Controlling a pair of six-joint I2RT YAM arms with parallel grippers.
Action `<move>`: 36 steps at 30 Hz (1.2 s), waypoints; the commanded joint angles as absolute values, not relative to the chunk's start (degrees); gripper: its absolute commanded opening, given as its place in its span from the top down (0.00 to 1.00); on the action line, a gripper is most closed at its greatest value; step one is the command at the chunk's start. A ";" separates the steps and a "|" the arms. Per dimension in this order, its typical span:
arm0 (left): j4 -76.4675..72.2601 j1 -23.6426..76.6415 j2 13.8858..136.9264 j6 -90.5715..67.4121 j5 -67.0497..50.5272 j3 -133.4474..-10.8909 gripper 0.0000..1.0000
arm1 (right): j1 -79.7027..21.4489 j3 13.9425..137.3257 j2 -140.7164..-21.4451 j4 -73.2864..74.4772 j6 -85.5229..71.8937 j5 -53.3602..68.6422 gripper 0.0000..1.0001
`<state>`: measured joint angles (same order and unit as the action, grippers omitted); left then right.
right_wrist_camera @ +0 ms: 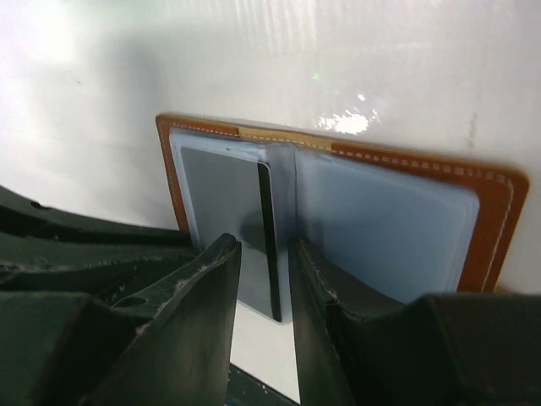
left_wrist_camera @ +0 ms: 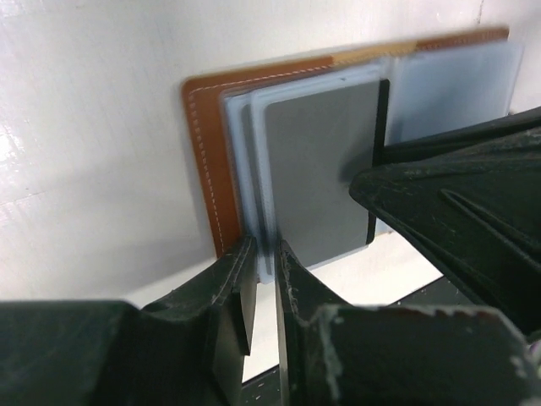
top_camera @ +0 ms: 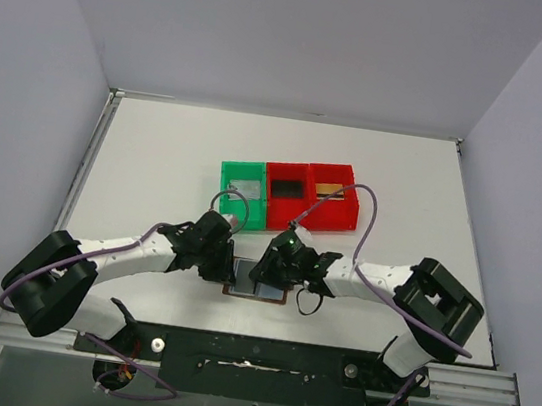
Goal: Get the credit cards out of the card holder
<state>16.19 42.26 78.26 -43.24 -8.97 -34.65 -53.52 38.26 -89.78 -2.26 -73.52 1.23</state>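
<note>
Card holder (top_camera: 256, 292) lies open on the table (top_camera: 153, 176) between both grippers, with a dark credit card (right_wrist_camera: 220, 203) in one sleeve. The right gripper (right_wrist_camera: 262, 254) has its jaws apart, astride the card's edge. The left gripper (left_wrist_camera: 265, 245) has its jaws narrow about the sleeve rim; clamped or not, I cannot tell. Best to pin the holder and draw the card out straight. The bins (top_camera: 286, 221) stand beyond the holder, so there is free room nearer.

One camera looks down on the whole table (top_camera: 158, 147). Both wrist cameras press close, sharing the holder (left_wrist_camera: 203, 161).
</note>
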 commanded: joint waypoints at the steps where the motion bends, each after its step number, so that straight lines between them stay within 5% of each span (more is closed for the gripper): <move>1: 14.74 42.96 77.71 -42.91 -9.89 -35.30 0.87 | -55.95 47.20 -92.49 11.10 -69.07 -6.23 0.70; 20: 17.59 43.15 78.46 -42.66 -6.58 -37.08 0.88 | -51.35 33.43 -85.13 -8.06 -70.49 4.01 0.99; 36: 17.72 43.22 76.92 -42.68 -7.20 -38.68 0.87 | -50.19 31.82 -86.69 -12.91 -70.90 8.24 0.86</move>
